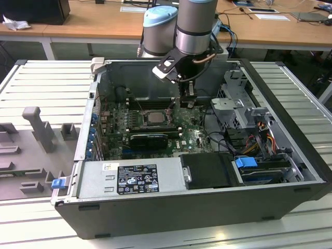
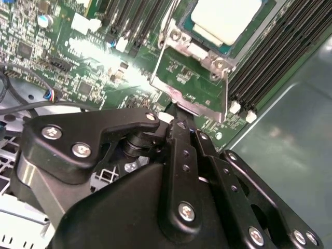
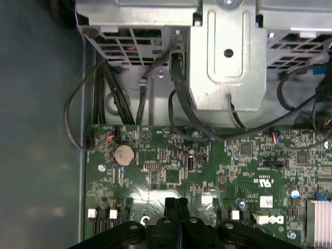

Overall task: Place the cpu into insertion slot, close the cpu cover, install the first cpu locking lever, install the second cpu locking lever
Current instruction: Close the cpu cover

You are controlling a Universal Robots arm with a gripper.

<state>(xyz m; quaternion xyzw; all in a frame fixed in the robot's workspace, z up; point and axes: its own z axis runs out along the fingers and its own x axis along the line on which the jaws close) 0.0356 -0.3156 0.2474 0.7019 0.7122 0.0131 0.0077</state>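
cpu [image 2: 225, 18] sits flat in the socket [image 2: 179, 35], cover [image 2: 194, 104] swung open beside it — gripper [image 2: 176, 120] has fingers pinched together, nothing visibly between them, tips at the cover's free edge — probably closed to act as a pusher, not to grip.

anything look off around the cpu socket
Nothing damaged or spilled. The cpu sits in the insertion slot, but the cpu cover is hinged open beside it, bare board showing through its cut-out. The shut gripper is at the cover's edge.
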